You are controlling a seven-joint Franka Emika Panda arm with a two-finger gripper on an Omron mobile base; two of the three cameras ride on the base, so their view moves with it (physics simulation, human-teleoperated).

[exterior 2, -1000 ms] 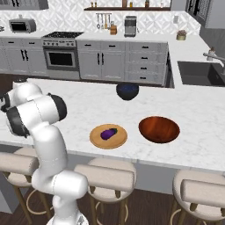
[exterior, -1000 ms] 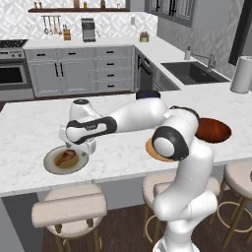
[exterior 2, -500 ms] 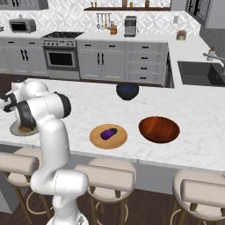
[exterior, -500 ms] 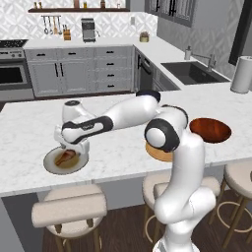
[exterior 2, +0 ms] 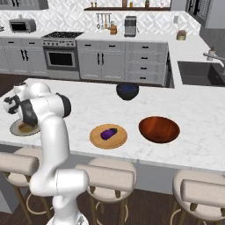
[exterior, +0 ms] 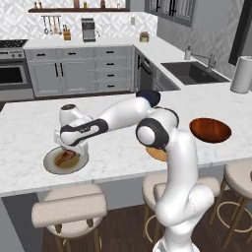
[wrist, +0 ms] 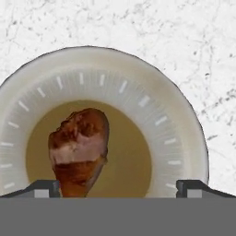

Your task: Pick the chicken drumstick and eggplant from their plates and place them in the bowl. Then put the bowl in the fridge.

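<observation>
My pincer (wrist: pixel 118 189) hangs with jaws wide apart over the pale grey plate (wrist: pixel 179 138); the chicken drumstick (wrist: pixel 80 150) lies at its seven o'clock, ungripped.

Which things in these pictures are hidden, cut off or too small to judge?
- Drumstick: its lower end is cut off at the bottom of the hand view.
- Grey plate: partly behind the arm in the right base view.
- Gripper: fingertips hidden under the hand in the left base view.
- Eggplant: too small for detail.

white marble island (exterior: pixel 29 123); grey cabinets (exterior 2: pixel 123 63); wood floor (exterior: pixel 128 226)
</observation>
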